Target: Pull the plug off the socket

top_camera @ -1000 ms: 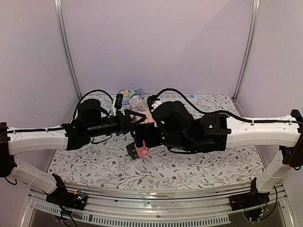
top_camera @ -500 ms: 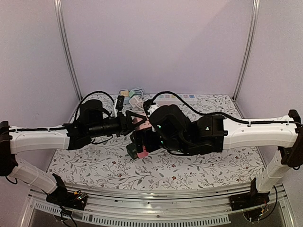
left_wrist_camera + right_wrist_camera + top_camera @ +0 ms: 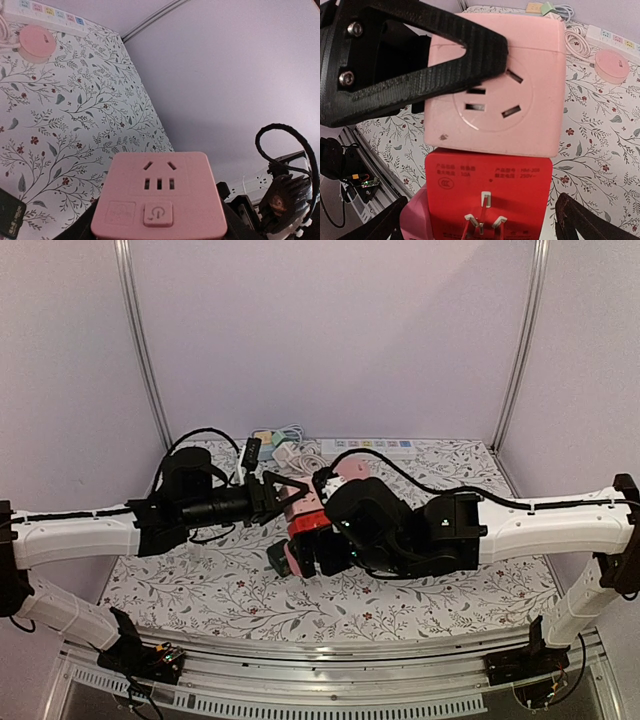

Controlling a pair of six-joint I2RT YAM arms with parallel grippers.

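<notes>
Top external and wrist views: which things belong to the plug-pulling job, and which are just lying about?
Job in hand:
- pink cube socket, held by the left hand
- red block-shaped plug, between the open fingers of the right hand

Lying about:
- long white power strip
- round pink disc
- white coiled cable

Table (image 3: 450, 600): white cloth printed with grey leafy sprigs and small red flowers, covers the whole top. Far edge: long white power strip (image 3: 365, 446) lying flat along the back wall. Just in front of it, a round pink disc (image 3: 348, 469). To the left, a loose coil of white cable (image 3: 288, 452) beside small pastel pieces (image 3: 265, 436). Mid-table: a dark block (image 3: 277, 558), mostly hidden, possibly an adapter.
</notes>
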